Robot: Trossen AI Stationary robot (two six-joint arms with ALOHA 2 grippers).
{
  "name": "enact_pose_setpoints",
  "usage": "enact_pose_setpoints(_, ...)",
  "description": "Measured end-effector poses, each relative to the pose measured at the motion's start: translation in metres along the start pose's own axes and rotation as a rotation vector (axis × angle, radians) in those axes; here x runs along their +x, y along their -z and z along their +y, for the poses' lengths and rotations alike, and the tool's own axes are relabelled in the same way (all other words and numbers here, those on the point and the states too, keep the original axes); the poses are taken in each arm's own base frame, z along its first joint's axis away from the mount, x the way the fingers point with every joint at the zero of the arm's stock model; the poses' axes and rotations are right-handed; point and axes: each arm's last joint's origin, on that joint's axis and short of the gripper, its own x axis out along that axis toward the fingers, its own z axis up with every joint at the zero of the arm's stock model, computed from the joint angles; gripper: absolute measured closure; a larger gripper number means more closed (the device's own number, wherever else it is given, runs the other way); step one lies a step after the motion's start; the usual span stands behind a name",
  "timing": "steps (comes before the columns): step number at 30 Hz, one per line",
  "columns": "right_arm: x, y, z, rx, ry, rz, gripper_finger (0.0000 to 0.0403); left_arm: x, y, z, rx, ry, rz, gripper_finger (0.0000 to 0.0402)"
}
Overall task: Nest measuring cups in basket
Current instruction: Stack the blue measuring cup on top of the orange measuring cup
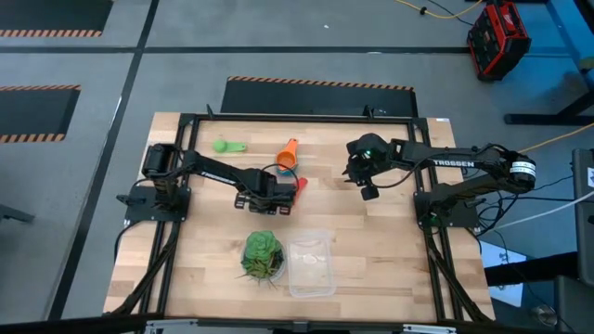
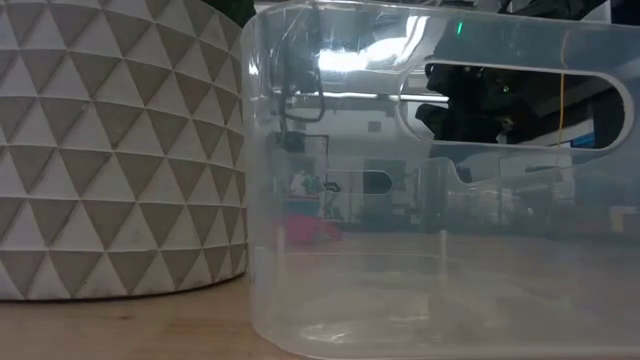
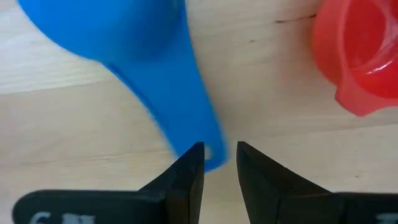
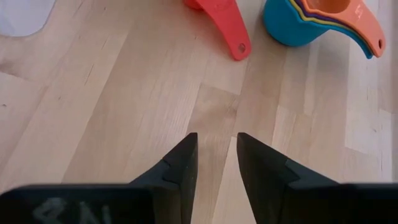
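Wooden table (image 1: pixel 371 250): left jaws astride blue cup (image 3: pixel 124 37) handle tip; right jaws parted, empty, over boards.

Blue cup (image 3: pixel 143 56), red cup (image 3: pixel 357 53), green cup (image 1: pixel 228 146) on pale wood table (image 1: pixel 390 241). Nested stack (image 4: pixel 323 22): orange on top, yellow, purple, teal outside. Clear basket (image 1: pixel 311 263). Green leafy ball (image 1: pixel 262 252) in pot (image 2: pixel 120 150) w/ white-grey triangle pattern. Fingers (image 4: pixel 180 168) black.

- Even, bright overhead light on the bench (image 1: pixel 371 232); shadows soft.
- Glare streaks the basket (image 2: pixel 440 200) wall in the low view.
- Blue measuring cup (image 3: pixel 155 62) blurred close to the left wrist camera.
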Motion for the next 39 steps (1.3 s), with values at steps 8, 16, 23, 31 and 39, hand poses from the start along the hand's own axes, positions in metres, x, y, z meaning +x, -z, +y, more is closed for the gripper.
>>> enact_pose_setpoints(8,0.0,0.0,0.0,0.0,0.002,-0.002,0.0286,0.001,0.0,0.001,0.043,-0.015,0.014,0.0315)
enact_pose_setpoints(16,0.0,-0.001,0.0,-0.002,0.004,-0.007,0.0286,-0.014,0.0,0.007,0.069,-0.026,0.013,0.0315)
enact_pose_setpoints(23,0.0,-0.001,-0.001,-0.001,0.009,-0.014,0.0286,-0.022,0.0,0.015,0.103,-0.066,0.018,0.0315)
enact_pose_setpoints(31,0.0,-0.002,0.0,0.0,-0.012,-0.028,0.0286,-0.022,-0.006,0.016,0.16,-0.076,0.02,0.0292)
enact_pose_setpoints(39,0.0,-0.002,0.0,0.0,-0.012,-0.027,0.0286,-0.014,-0.013,0.026,0.118,-0.115,0.095,0.024)
